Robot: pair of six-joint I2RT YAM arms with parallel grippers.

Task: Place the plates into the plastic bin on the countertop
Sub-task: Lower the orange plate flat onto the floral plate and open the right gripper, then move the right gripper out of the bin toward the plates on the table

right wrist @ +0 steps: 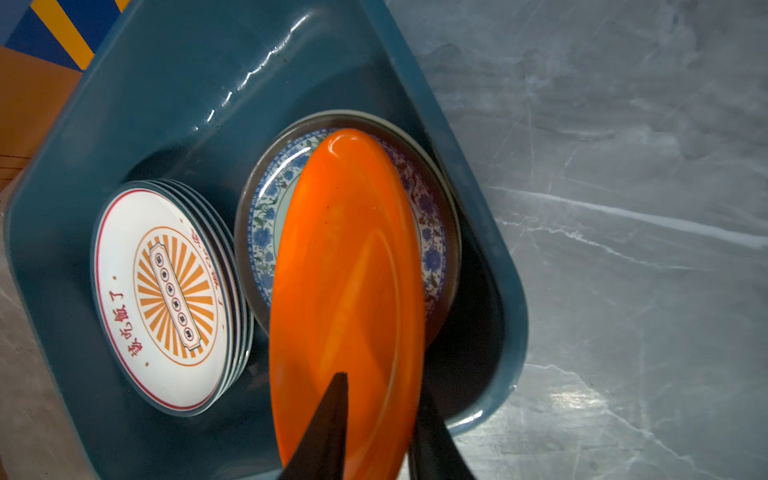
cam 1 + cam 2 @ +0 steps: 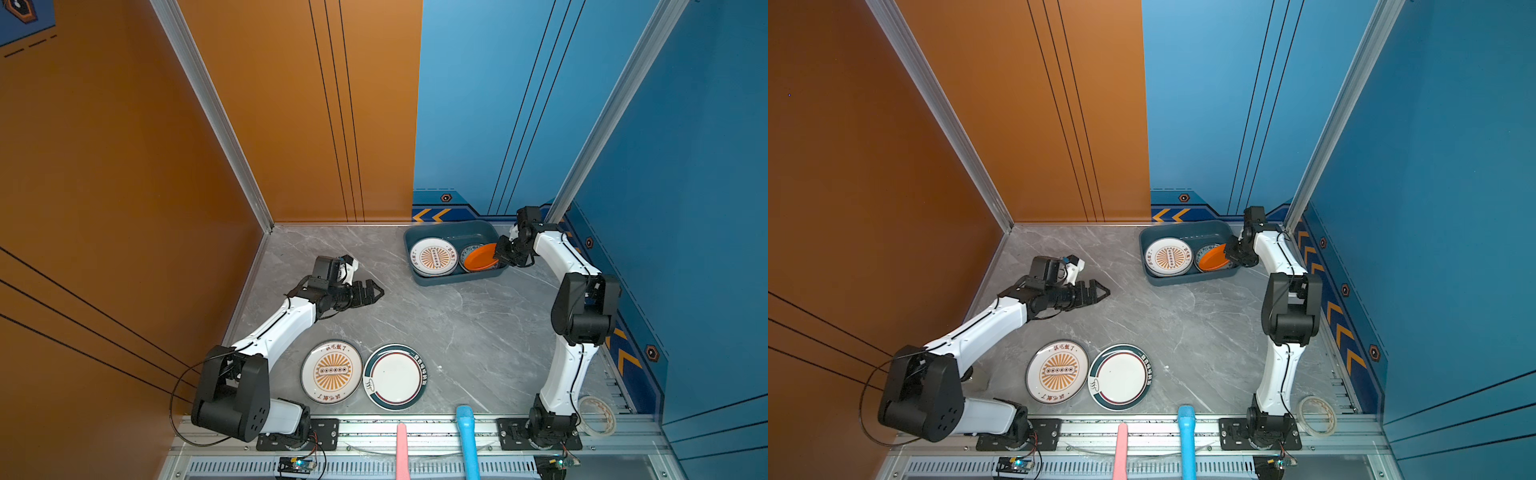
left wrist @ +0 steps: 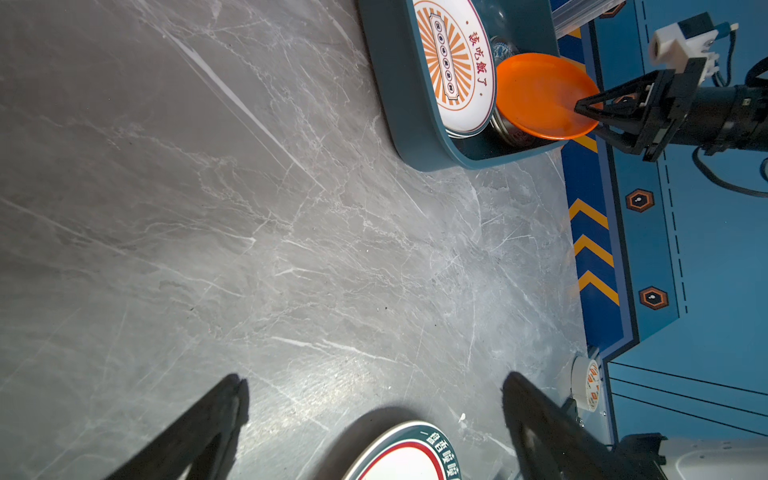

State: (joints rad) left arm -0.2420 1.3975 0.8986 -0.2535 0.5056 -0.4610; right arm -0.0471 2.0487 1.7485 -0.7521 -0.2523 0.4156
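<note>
Poised to stack tilted orange plate (image 1: 345, 270) on plastic bin's (image 1: 166, 83) blue patterned plate (image 1: 262, 232), right gripper (image 1: 380, 384) astride its rim, clamping unclear, left gripper (image 3: 374, 377) wide open.

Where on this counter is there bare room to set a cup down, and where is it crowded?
The widest bare countertop lies between the bin, the left gripper and the front sunburst plate and teal-rimmed plate. The back-left corner is bare too. The bin is crowded: a plate stack, the tilted orange plate, the right gripper.
</note>
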